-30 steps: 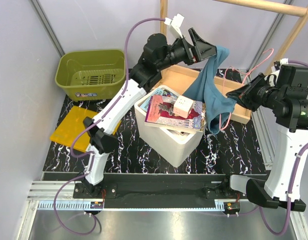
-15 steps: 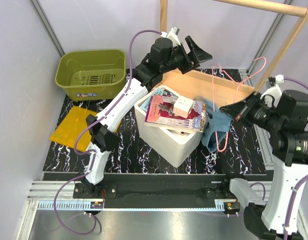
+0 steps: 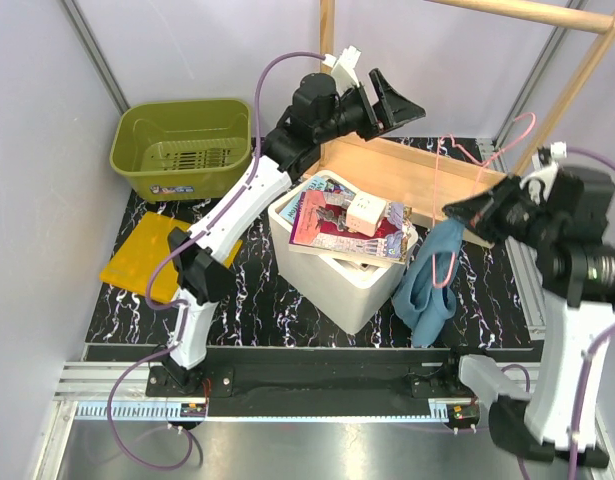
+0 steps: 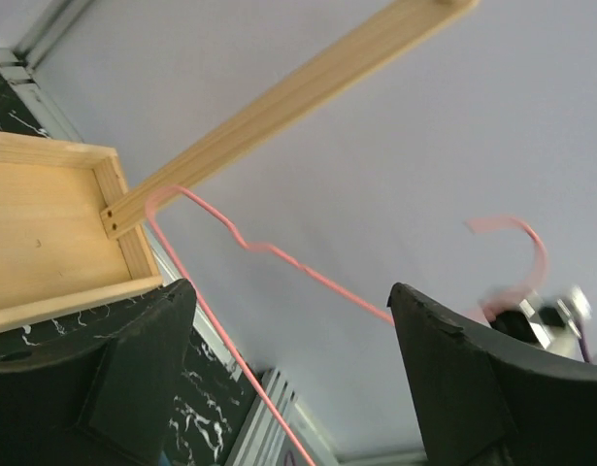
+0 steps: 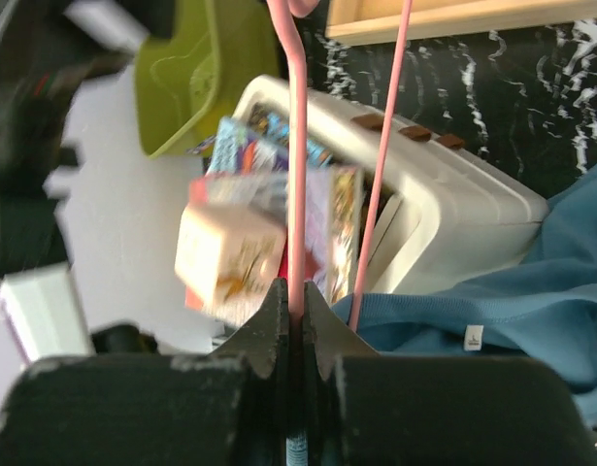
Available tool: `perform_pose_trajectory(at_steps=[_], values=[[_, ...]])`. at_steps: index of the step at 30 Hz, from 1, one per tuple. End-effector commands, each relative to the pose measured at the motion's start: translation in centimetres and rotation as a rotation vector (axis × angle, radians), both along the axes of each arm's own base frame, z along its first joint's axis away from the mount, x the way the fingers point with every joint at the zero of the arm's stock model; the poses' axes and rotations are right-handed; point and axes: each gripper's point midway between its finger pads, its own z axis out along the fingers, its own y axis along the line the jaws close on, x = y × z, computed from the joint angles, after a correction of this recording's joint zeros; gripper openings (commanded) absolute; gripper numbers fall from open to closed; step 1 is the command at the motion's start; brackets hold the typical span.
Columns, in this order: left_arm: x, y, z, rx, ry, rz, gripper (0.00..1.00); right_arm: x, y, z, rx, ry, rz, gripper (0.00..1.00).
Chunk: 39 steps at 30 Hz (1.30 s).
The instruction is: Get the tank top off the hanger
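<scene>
The teal-blue tank top (image 3: 428, 283) hangs limp to the right of the white box (image 3: 339, 282), its lower end down at the table. The pink wire hanger (image 3: 436, 185) runs into the fabric; its hook (image 3: 528, 121) points up towards the rack. My right gripper (image 3: 457, 211) is shut on the hanger wire (image 5: 297, 146), with the tank top (image 5: 492, 316) just below the closed jaws. My left gripper (image 3: 384, 103) is open and empty, raised above the wooden tray (image 3: 407, 172). Its wrist view shows the hanger (image 4: 279, 254) well beyond the fingers (image 4: 114, 379).
The white box carries books and a small cube (image 3: 364, 215). A green basket (image 3: 182, 148) stands back left, and a yellow board (image 3: 137, 262) lies on the mat. The wooden rack rail (image 3: 527, 12) and its slanted post (image 3: 577, 75) cross the back right.
My left gripper was already open; it has moved down a little and begun to close. The tank top has dropped from high up to beside the box. My right gripper has lowered the hanger slightly.
</scene>
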Motion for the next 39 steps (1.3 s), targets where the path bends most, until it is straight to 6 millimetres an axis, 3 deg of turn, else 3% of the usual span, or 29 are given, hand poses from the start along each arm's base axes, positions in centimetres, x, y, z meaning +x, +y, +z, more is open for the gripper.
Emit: perform_pose_trajectory(at_steps=[1,2,5,8,11,12,15,23,32,39], values=[[-7.5,2.9,9.3,-0.083,-0.311,-0.145,0.82,2.6,-1.4,0.7,-0.013,0.034,-0.086,0.0],[-9.1,3.6,10.2,-0.07,-0.344,-0.16,0.82,3.2,-1.6,0.3,-0.015,0.058,-0.098,0.0],[-12.1,4.8,10.5,-0.009,-0.43,-0.184,0.81,4.0,-1.8,-0.1,-0.007,0.104,-0.11,0.0],[-13.6,5.4,9.0,0.07,-0.469,-0.164,0.77,4.6,-1.5,-0.1,0.01,0.116,-0.098,0.0],[-14.8,4.5,7.4,0.16,-0.505,-0.111,0.67,4.6,-1.1,0.8,0.02,0.093,-0.071,0.0],[-16.5,3.3,7.0,0.185,-0.551,-0.137,0.66,4.4,-0.9,1.4,0.022,0.073,-0.059,0.0],[-18.0,1.7,5.5,0.253,-0.601,-0.131,0.61,3.6,-0.2,2.3,0.038,0.033,-0.016,0.0],[-20.4,2.2,3.1,0.345,-0.69,-0.212,0.55,1.8,0.6,3.2,0.047,-0.05,0.023,0.0],[-24.6,-0.5,0.6,0.388,-0.741,-0.305,0.54,1.3,0.6,3.2,0.084,-0.02,-0.002,0.0],[-24.3,-1.3,-0.7,0.421,-0.708,-0.292,0.5,0.9,0.8,3.9,0.096,-0.03,-0.005,0.0]])
